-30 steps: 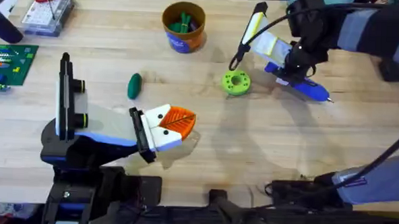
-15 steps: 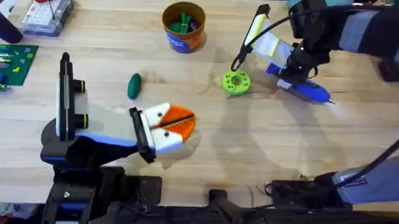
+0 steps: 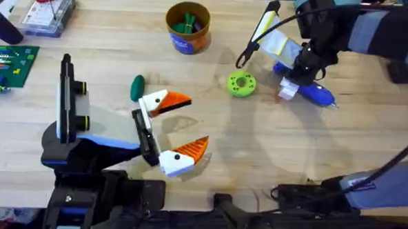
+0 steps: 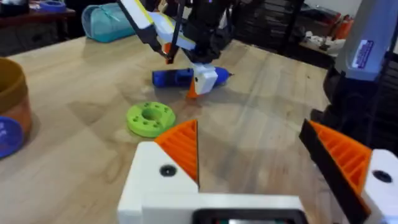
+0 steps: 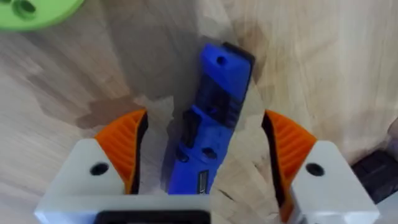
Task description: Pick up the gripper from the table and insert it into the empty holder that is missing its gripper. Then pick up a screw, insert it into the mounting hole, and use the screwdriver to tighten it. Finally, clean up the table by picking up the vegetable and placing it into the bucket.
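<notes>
The blue screwdriver (image 3: pixel 314 94) lies on the table at the right, also seen in the right wrist view as a blue body (image 5: pixel 211 118). My right gripper (image 3: pixel 295 86) is lowered over it, open, with an orange pad (image 5: pixel 126 148) on each side of the handle. In the middle, my left gripper (image 3: pixel 181 127) is open wide and holds nothing. The dark-green vegetable (image 3: pixel 137 87) lies on the wood just left of it. The orange bucket (image 3: pixel 187 27) with a blue band stands at the back, with green items inside. The screw and the holder are on my left gripper.
A lime-green disc with holes (image 3: pixel 241 84) lies between the two grippers, left of the screwdriver (image 4: pixel 174 76). A clear parts box (image 3: pixel 48 12) with a red-handled tool sits at the back left, and a green board (image 3: pixel 7 63) lies at the left edge.
My left gripper has gone from shut to wide open. The right gripper stays over the screwdriver, barely shifted.
</notes>
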Controlling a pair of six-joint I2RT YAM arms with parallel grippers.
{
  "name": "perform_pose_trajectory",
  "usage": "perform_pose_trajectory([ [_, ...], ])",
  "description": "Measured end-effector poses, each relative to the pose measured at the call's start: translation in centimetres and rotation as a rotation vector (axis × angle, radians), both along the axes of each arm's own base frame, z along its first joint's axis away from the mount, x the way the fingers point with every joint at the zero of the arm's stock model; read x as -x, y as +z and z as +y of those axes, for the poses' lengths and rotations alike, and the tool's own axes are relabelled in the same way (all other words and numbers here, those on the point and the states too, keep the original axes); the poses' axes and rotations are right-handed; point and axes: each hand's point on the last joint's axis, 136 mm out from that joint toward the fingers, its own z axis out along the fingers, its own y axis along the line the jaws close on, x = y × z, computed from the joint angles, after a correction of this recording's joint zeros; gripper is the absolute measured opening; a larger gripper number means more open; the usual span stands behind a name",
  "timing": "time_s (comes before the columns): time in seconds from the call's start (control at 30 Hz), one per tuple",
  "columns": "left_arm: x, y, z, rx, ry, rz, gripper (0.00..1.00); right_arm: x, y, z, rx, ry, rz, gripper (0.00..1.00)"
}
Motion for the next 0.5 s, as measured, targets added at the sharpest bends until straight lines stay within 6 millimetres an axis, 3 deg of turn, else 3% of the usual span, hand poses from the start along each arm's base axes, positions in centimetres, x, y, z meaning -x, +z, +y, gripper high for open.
perform_pose_trajectory([
  [0.17, -1.3, 1.3, 0.7, 0.017, 0.08, -0.045, 0.986, -0.3, 2.6, 0.3, -0.009, -0.099, -0.107, 0.997],
  [0.3, -2.3, 2.2, 1.6, 0.024, 0.161, -0.026, 0.985, -0.5, 7.0, 0.4, -0.003, -0.157, -0.262, 0.995],
  [0.5, -3.9, 6.5, 3.4, 0.02, 0.282, -0.004, 0.985, -0.1, 14.1, 1.2, -0.079, -0.223, -0.504, 0.997],
])
